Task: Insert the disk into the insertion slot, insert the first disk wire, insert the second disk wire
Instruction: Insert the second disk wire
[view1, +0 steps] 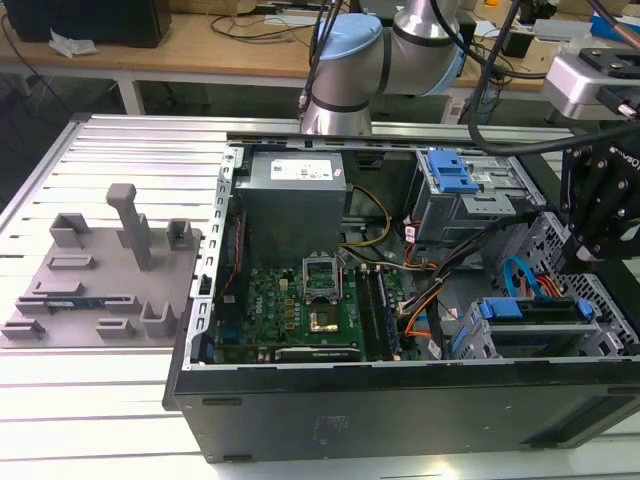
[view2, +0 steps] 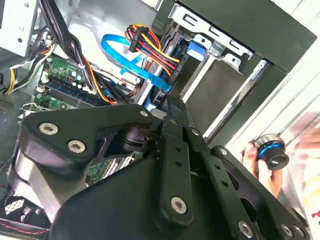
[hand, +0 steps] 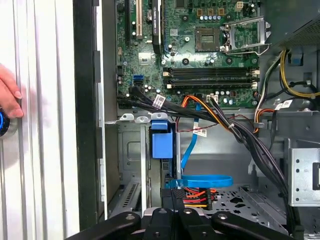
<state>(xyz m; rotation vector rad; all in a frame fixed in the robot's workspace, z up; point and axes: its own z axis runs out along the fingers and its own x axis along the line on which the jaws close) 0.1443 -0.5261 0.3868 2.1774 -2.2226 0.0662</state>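
The disk lies in the insertion slot, a low perforated grey cage at the exterior view's right, with its blue carrier at the front. The first disk wire, red, orange and black, ends in a black plug at the disk's rear. Beside it the second disk wire loops in bright blue. My gripper hangs over the disk's rear, its fingers closed together on nothing.
The open computer case holds a motherboard, a power supply and a taller bay with a blue latch. Black cable bundles cross near the cage. A hand rests on a blue-ringed knob outside the case.
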